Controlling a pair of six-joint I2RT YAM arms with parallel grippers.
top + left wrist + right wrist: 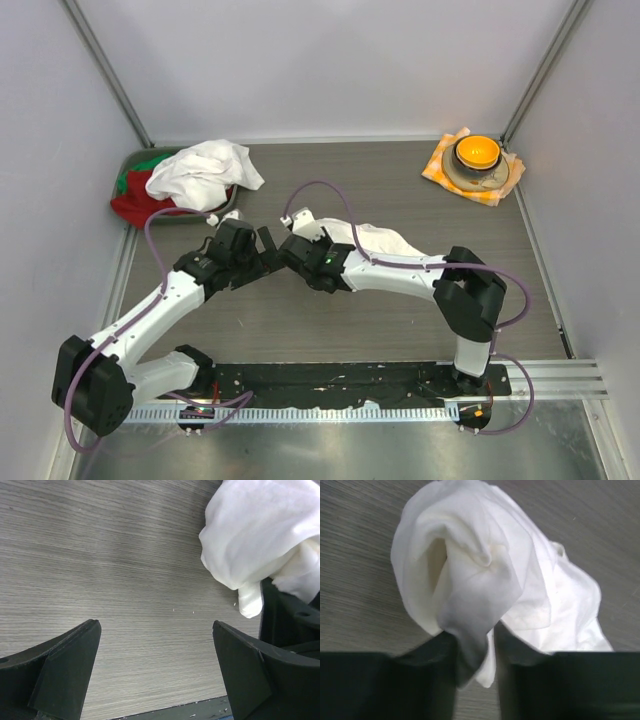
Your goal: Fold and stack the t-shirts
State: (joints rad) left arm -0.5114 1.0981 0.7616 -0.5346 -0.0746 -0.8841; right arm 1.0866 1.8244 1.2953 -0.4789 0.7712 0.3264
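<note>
A crumpled white t-shirt [390,241] lies on the wood-grain table [400,190] at mid-centre, partly under my right arm. My right gripper [305,243] is shut on a bunched fold of it, seen close in the right wrist view [485,570] with the cloth pinched between the fingers [475,647]. My left gripper [266,246] is open and empty just left of the right one, over bare table [155,645]. The held shirt shows at the upper right of the left wrist view [260,535]. A second white t-shirt [203,170] lies heaped at the back left.
The second shirt rests on red and green garments [140,203] in a dark bin [131,161] at the back left corner. An orange-and-white checked cloth [436,166] with a bowl [476,153] sits at the back right. A black strip [350,378] runs along the near edge.
</note>
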